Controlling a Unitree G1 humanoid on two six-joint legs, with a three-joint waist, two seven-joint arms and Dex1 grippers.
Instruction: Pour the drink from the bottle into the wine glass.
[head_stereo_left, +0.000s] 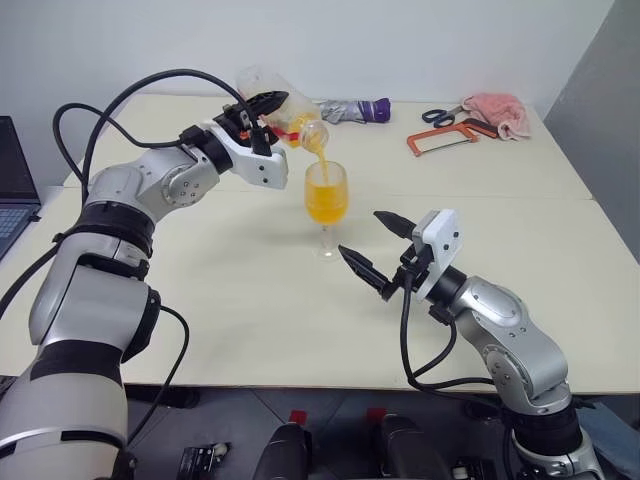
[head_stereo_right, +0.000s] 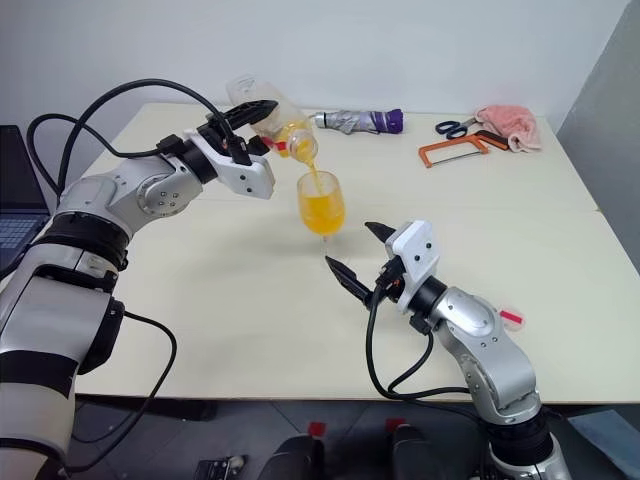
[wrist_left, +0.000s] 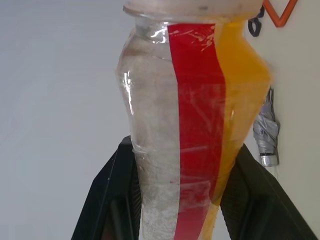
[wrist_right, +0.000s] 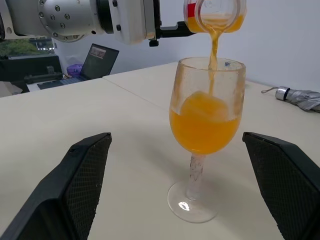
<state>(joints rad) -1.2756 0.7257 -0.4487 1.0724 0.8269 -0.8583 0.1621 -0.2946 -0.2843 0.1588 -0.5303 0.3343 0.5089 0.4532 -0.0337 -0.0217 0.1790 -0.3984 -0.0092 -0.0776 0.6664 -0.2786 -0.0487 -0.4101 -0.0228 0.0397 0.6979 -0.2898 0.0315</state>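
Note:
The clear bottle (head_stereo_left: 272, 102) with a red label strip (wrist_left: 196, 125) is tipped mouth-down over the wine glass (head_stereo_left: 326, 195), and my left gripper (head_stereo_left: 272, 118) is shut on its body. A thin stream of the orange drink (wrist_right: 214, 47) runs from the bottle's mouth into the bowl. The glass stands upright on the table, its bowl roughly half full of drink (wrist_right: 204, 131). My right gripper (head_stereo_left: 360, 233) stands open just in front of the glass, near its stem, without touching it. One finger (wrist_right: 85, 190) shows on each side of the glass in the right wrist view.
Along the table's far edge lie a folded grey and purple umbrella (head_stereo_left: 352, 110), scissors (head_stereo_left: 440, 115), an orange hacksaw (head_stereo_left: 440, 141) and a pink cloth (head_stereo_left: 497, 110). A laptop (head_stereo_left: 15, 185) sits at the far left. A small red piece (head_stereo_right: 512, 317) lies beside my right forearm.

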